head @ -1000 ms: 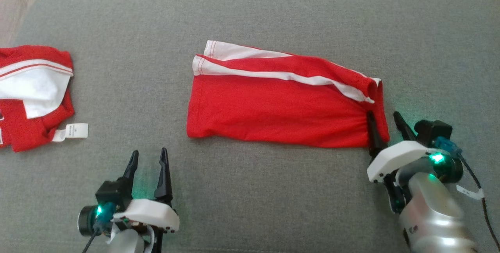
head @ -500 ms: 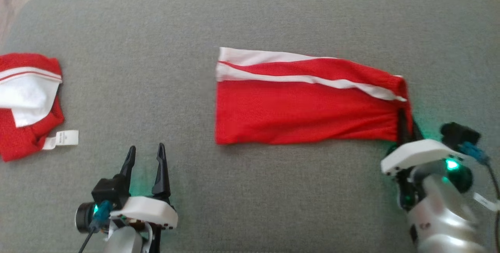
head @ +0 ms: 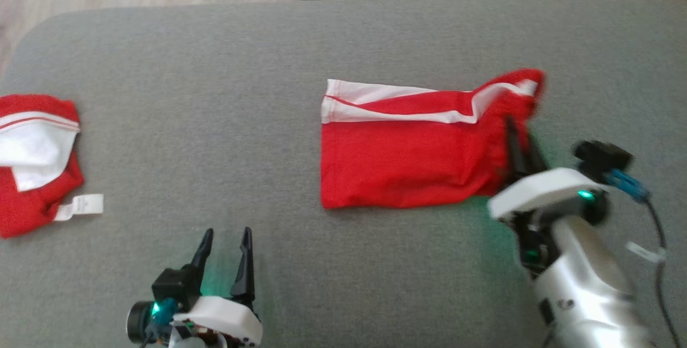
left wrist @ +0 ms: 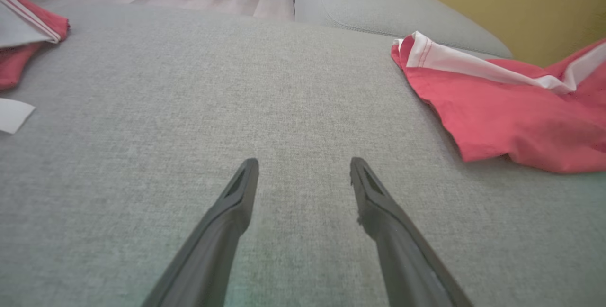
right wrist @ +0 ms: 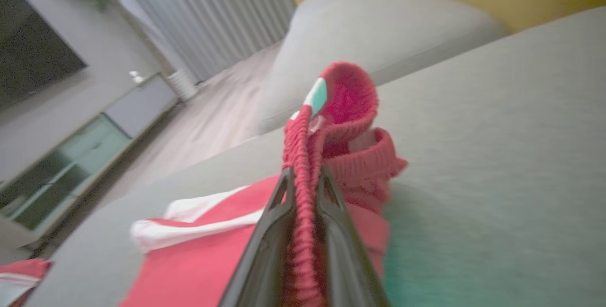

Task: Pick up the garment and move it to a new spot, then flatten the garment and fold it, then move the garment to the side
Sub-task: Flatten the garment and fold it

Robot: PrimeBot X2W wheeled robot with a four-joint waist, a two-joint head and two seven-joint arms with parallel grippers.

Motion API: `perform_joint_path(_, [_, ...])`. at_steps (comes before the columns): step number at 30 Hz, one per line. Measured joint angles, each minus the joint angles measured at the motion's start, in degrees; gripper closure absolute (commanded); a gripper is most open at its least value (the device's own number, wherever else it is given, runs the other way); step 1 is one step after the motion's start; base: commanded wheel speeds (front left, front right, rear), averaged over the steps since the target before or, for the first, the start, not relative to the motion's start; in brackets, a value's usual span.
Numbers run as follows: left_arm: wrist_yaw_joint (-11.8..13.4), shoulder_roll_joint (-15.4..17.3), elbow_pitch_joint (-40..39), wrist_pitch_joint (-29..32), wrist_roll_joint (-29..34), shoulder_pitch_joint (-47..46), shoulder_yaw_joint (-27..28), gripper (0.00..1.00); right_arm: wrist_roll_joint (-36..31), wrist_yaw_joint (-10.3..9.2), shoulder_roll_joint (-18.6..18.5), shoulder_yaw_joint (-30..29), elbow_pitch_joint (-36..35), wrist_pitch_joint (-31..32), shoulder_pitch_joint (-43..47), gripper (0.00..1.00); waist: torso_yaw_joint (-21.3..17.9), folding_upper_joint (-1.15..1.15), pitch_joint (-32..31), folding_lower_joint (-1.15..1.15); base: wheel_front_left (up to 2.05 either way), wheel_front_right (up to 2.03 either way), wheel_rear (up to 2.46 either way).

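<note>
Pinching the shorts point(head: 402, 154) by the waistband point(right wrist: 303, 141) alone, your right gripper point(right wrist: 305, 176) holds their end raised above the cushion; a slip would collapse the fold. Left gripper point(head: 227, 231) stands spread, idle.

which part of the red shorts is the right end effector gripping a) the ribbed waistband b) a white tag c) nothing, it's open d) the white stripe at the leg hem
a: in the right wrist view the right end effector is shut on the ribbed waistband of the red shorts.
</note>
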Motion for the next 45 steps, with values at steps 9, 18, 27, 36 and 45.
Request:
perform_joint_path(9, [0.5,0.0,0.9,0.0,-1.5,0.1,-2.6,0.00,8.8,0.00,0.2,15.2,-7.9,3.2,-0.7,1.00,4.8,0.00,-0.8,0.00,0.00,0.00,0.00])
perform_joint_path(18, [0.9,0.0,1.4,0.0,-1.8,0.1,-4.8,0.00,12.1,0.00,0.2,21.5,1.4,1.1,-5.5,0.22,13.0,0.00,-0.5,0.00,0.00,0.00,0.00])
perform_joint_path(27, [1.5,0.0,0.0,0.0,-1.4,0.1,-3.4,0.00,11.8,0.00,0.4,24.6,2.8,-1.5,-7.1,0.00,11.1,0.00,-0.4,0.00,0.00,0.00,0.00])
perform_joint_path(36, [2.5,0.0,-4.7,0.0,3.5,0.0,-0.1,0.00,-10.4,0.00,0.2,-0.1,-4.4,-1.6,0.4,0.00,4.5,0.00,-1.2,0.00,0.00,0.00,0.00])
perform_joint_path(45, [3.2,0.0,-7.1,0.0,9.6,0.9,2.2,0.00,-17.2,0.00,0.5,-5.2,-8.9,-1.5,9.5,0.00,0.9,0.00,-3.4,0.00,0.00,0.00,0.00])
